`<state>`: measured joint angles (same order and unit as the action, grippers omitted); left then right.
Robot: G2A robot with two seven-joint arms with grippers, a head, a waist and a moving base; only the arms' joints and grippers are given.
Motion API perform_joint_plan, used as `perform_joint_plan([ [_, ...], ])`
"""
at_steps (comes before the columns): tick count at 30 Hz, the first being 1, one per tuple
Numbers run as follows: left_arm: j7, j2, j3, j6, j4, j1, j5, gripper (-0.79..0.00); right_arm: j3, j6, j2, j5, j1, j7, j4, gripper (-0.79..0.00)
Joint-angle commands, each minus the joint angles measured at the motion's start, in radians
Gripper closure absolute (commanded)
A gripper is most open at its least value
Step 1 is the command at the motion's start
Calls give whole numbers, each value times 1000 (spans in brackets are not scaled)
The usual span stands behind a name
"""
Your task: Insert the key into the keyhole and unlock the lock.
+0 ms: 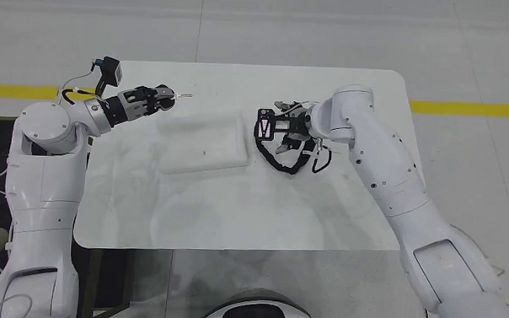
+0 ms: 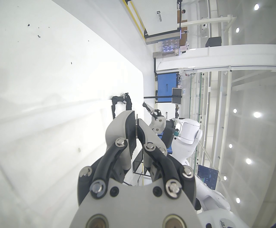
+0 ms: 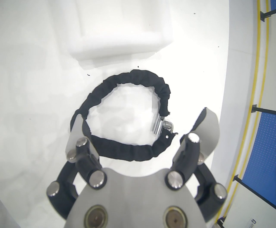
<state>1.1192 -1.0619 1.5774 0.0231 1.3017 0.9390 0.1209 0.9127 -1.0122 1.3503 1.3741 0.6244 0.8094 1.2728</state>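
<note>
Bare table (image 1: 236,211) lies open on the near side of the foam block (image 1: 203,144), and a bare strip runs along its far edge; the block sits between the left gripper (image 1: 169,96) and the lock (image 3: 129,77); the right gripper (image 3: 141,116) hangs spread over the lock, fingers straddling its loop, crowding that approach.

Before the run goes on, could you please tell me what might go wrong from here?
1. The left gripper is shut on only a thin part of the key; it may twist or slip on contact.
2. The right gripper is open over the chain lock, so the lock could shift when pushed.
3. The white foam block lies between key and lock, and the left arm might brush it.
</note>
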Motion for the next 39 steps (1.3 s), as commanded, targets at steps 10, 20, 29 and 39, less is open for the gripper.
perform_joint_plan([
  [10,0,0,0,0,0,0,0,0,4,0,0,0,3,-2,3,-785],
  [20,0,0,0,0,0,0,0,0,80,0,-29,-177,150,-81,65,-785],
  [29,0,0,0,0,0,0,0,0,-51,200,-139,-445,211,199,253,-730],
  [39,0,0,0,0,0,0,0,0,-222,311,-249,-454,113,309,282,-388],
])
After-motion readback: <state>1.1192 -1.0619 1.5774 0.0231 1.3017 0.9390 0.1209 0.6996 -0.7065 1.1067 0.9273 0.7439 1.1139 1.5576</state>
